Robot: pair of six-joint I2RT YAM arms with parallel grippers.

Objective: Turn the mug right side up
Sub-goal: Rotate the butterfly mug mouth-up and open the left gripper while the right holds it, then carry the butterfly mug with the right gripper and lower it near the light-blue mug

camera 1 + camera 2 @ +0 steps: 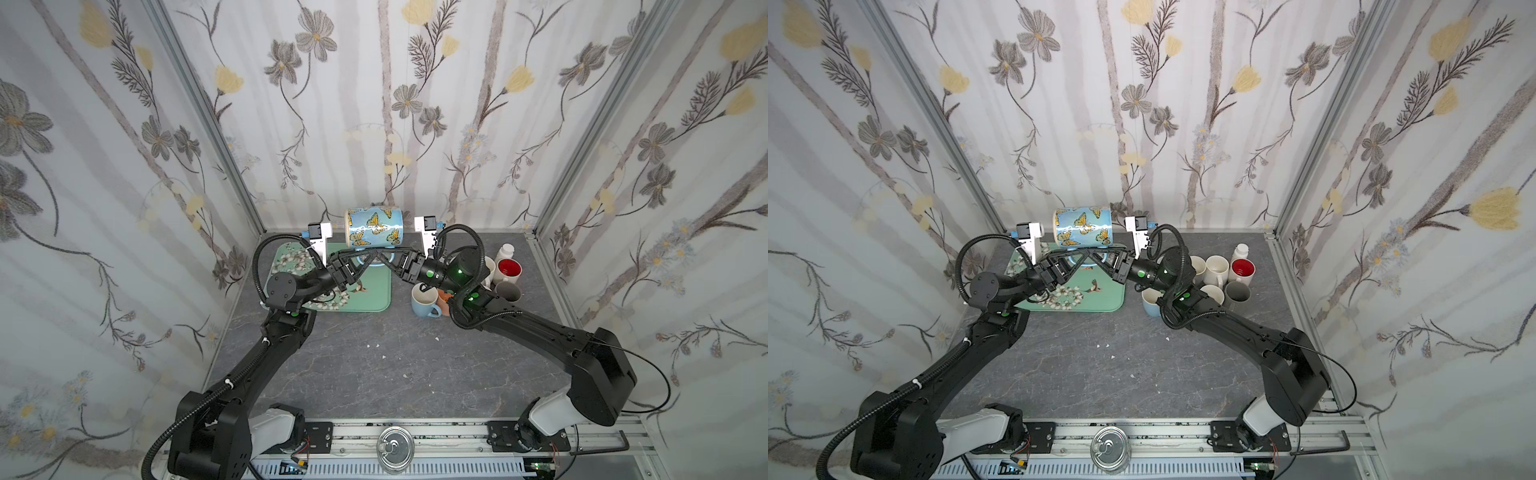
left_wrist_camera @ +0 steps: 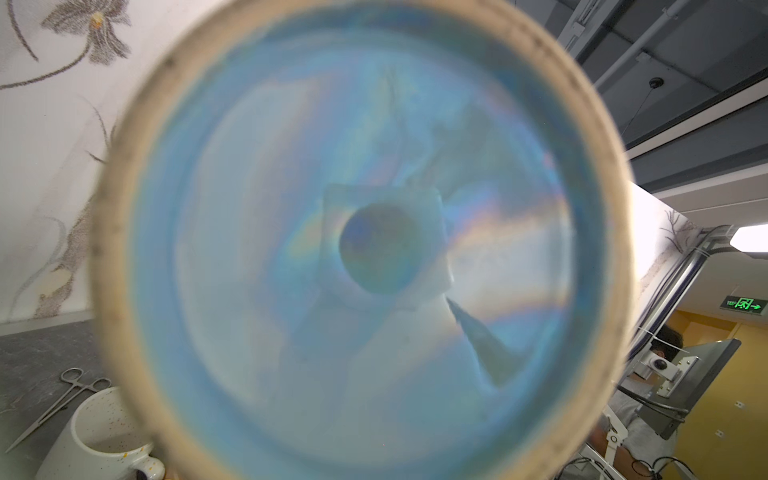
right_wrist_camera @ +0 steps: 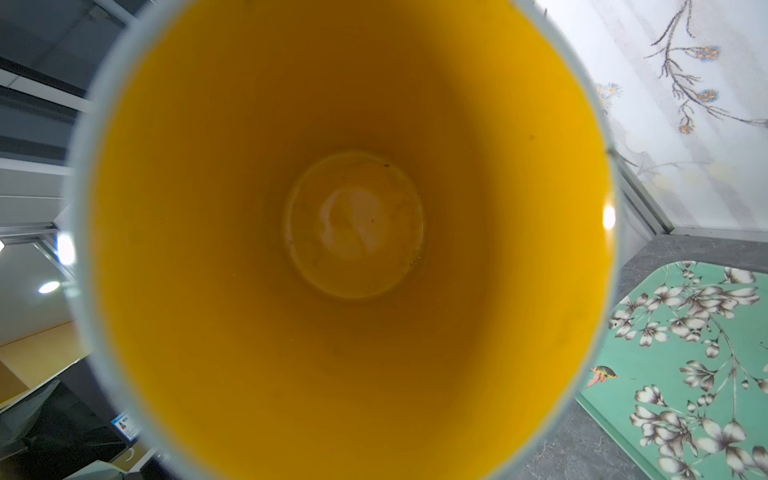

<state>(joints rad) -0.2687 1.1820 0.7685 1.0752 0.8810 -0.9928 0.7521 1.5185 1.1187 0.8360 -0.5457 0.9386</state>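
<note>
Sideways mug above tray; cups crowd right.

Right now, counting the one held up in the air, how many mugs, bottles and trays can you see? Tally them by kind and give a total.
Mugs: 8 (butterfly mug, blue mug, orange mug, red mug, grey mug, three white mugs)
Bottle: 1
Tray: 1
Total: 10
</note>
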